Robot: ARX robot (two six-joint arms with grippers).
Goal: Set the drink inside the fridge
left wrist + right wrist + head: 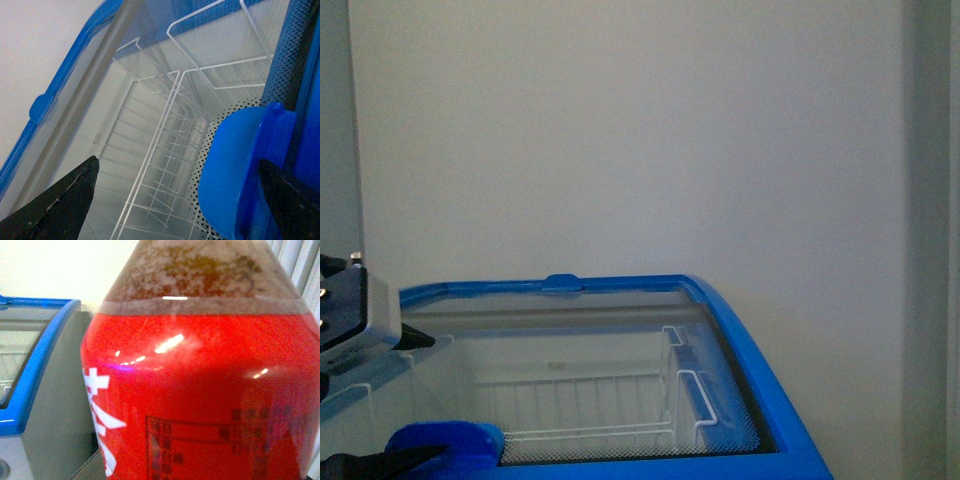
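Filling the right wrist view almost edge to edge, the drink shows its red label and foamy amber liquid, with the fridge and its blue rim off to one side and apart from it; the right gripper's fingers show in no view, so I cannot tell whether they clamp the bottle, though its nearness to that camera suggests it is being carried. At the fridge itself, the left gripper stands with its jaws spread wide, the blue handle of the sliding glass lid between them, close by one finger and not yet pinched. Inside, the white wire basket looks empty as far as it shows. Judged from this, the task is at an early stage: the lid seems to need sliding aside first, and the bottle has yet to be brought over the rim, lowered in and let go
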